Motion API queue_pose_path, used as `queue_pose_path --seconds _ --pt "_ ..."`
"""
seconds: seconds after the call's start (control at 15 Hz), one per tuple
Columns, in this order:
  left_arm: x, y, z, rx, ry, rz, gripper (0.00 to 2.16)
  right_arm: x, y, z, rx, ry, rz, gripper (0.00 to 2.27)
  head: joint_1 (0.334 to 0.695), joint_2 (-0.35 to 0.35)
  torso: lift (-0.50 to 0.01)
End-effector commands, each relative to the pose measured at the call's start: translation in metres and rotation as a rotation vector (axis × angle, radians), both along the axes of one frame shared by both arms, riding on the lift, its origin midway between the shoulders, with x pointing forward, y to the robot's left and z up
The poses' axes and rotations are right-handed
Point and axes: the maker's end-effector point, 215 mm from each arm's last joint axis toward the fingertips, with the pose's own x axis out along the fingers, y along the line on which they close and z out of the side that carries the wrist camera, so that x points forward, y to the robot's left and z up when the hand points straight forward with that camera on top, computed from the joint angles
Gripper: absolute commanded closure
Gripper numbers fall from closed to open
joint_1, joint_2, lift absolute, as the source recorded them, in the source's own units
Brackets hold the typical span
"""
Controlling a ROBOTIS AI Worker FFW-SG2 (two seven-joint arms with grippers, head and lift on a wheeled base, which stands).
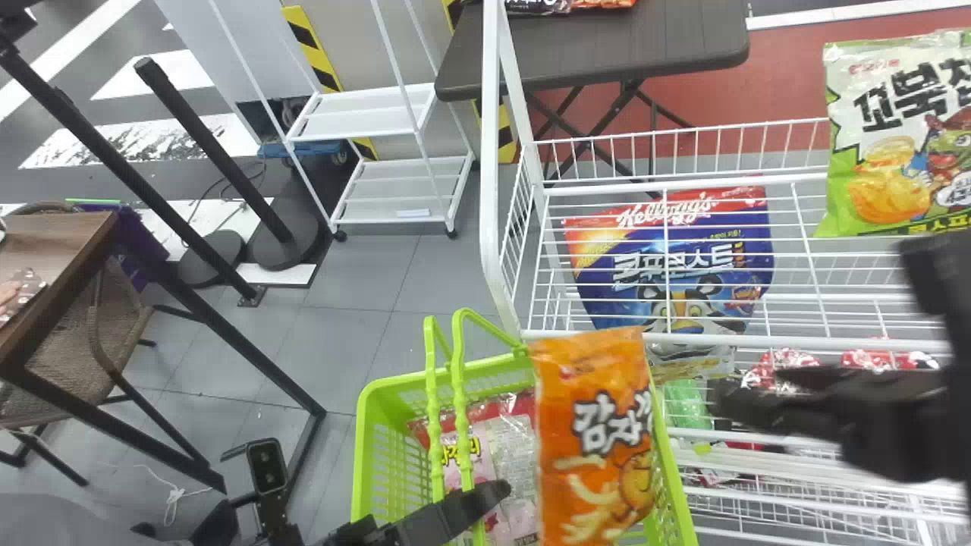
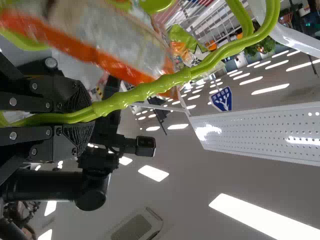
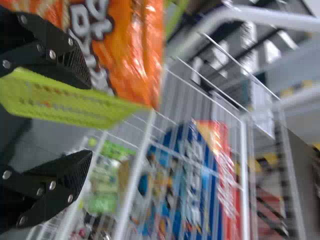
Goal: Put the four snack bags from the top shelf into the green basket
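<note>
In the head view, my left gripper (image 1: 478, 504) is at the handles of the green basket (image 1: 370, 425); in the left wrist view my left gripper (image 2: 89, 116) is shut on a green basket handle (image 2: 165, 82). An orange snack bag (image 1: 588, 425) stands upright in the basket's right part, rising above the rim. A pink and white bag (image 1: 497, 447) lies inside. My right gripper (image 1: 766, 390), blurred, is right of the orange bag; in the right wrist view my right gripper (image 3: 90, 120) is open and empty. A green and white snack bag (image 1: 899, 144) stands on the top shelf.
The white wire shelf (image 1: 683, 182) rises right behind the basket, its front rail close to the orange bag. A blue cereal bag (image 1: 675, 262) stands behind its wires. Lower wire shelves (image 1: 758, 504) hold small packs. A brown table (image 1: 57, 250) is at the left.
</note>
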Motion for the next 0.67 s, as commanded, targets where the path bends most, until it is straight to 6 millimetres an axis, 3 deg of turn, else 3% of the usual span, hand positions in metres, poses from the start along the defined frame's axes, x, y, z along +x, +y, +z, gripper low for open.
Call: queue_pose_path --seconds 0.0,0.07,0.2,0.27,0.47,0.6 --pt "0.001 -0.002 0.003 -0.011 -0.009 -0.006 2.15 0.023 -0.043 0.019 0.063 -0.024 -0.074 0.04 0.695 0.257 0.000" --pt "0.002 -0.003 0.004 -0.012 -0.013 -0.007 2.15 0.034 -0.059 0.026 0.066 -0.059 -0.117 0.04 0.695 0.215 0.000" --pt "0.001 -0.002 0.003 -0.014 -0.010 -0.006 2.15 0.072 -0.113 0.041 0.033 -0.173 -0.252 0.04 0.695 0.159 0.000" --pt "0.002 -0.002 0.003 -0.014 -0.010 -0.005 2.15 0.091 -0.135 0.045 0.023 -0.227 -0.299 0.04 0.695 0.089 0.000" --pt "0.004 -0.002 0.004 -0.014 -0.016 -0.006 2.15 0.134 -0.183 0.046 -0.060 -0.291 -0.380 0.04 0.695 -0.008 0.000" --pt "0.004 -0.002 0.003 -0.018 -0.013 -0.005 2.15 0.166 -0.205 0.034 -0.090 -0.301 -0.421 0.04 0.695 -0.060 0.000"
